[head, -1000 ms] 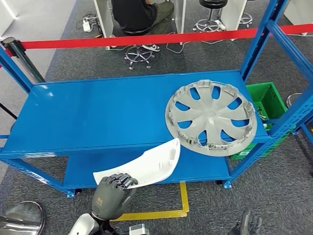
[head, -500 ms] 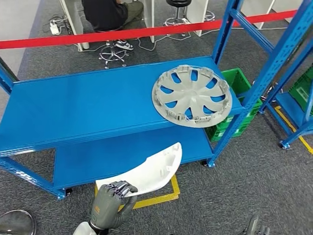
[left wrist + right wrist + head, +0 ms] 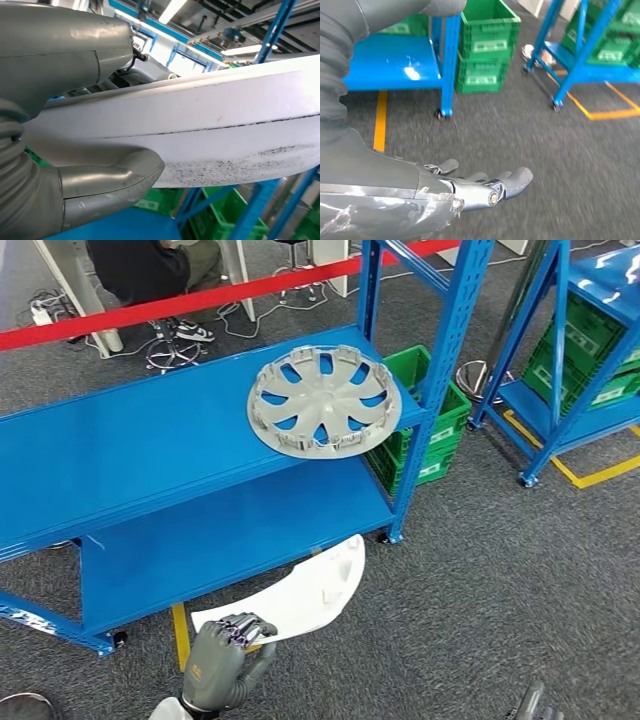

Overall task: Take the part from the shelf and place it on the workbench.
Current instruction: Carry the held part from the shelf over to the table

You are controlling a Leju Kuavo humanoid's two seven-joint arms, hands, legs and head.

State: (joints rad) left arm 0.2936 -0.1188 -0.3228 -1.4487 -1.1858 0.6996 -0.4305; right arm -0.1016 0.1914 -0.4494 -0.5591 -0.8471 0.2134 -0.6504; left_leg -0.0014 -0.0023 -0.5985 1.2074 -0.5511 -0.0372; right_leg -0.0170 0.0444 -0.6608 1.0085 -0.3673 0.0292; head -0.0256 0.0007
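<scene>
Right, from the head, the left hand (image 3: 220, 665) grips the white part (image 3: 302, 590) over the carpet in front of the blue shelf (image 3: 136, 455). Left wrist: thumb clamped under it. Right wrist: right hand (image 3: 471, 187) empty, fingers extended.

Long curved white plastic part (image 3: 302, 592), roughly level above the floor, near end gripped by left hand (image 3: 219, 665)
</scene>
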